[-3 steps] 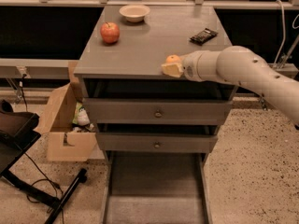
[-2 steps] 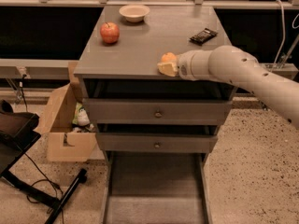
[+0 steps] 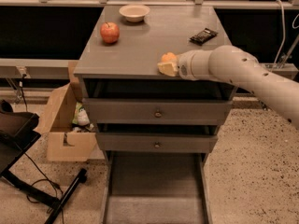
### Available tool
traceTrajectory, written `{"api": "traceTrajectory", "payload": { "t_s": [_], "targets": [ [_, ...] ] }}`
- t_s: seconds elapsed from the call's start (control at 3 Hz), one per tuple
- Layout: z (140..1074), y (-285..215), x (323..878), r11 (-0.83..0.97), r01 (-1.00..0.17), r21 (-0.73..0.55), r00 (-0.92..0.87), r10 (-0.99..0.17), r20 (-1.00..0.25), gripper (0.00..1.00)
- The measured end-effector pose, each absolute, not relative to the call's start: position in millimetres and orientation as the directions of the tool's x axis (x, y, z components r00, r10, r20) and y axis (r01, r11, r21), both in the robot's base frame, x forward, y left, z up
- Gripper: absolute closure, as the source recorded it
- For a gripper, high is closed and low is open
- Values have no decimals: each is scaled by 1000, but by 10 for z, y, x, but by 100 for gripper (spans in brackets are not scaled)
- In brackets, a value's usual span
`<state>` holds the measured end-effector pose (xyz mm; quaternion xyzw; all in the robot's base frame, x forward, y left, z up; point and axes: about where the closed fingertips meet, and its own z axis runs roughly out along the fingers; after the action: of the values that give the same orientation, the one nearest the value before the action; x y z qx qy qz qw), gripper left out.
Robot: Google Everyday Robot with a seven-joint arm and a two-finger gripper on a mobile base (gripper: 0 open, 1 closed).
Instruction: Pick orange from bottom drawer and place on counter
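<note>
The orange (image 3: pixel 168 57) is in my gripper (image 3: pixel 167 64), whose cream fingers (image 3: pixel 166 68) are opening around it at the front edge of the grey counter (image 3: pixel 154 36). The white arm reaches in from the right. The bottom drawer (image 3: pixel 154 190) is pulled open below, and its flat grey floor shows nothing on it.
A red apple (image 3: pixel 110 32) sits at the counter's left, a shallow bowl (image 3: pixel 134 12) at the back, and a dark wrapped bar (image 3: pixel 203 35) at the right. Two shut drawers with knobs are below. A cardboard box (image 3: pixel 67 125) and a black stand (image 3: pixel 28 171) stand to the left.
My gripper with the orange has moved left and slightly back from the counter's front edge.
</note>
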<state>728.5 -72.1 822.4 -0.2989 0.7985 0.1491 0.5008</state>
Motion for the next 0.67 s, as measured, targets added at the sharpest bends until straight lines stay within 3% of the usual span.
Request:
{"api": "traceTrajectory", "payload": {
  "t_s": [0.67],
  "targets": [
    [8224,-720,7285,777,-627,-61,-320,-328,-889,14]
  ]
}}
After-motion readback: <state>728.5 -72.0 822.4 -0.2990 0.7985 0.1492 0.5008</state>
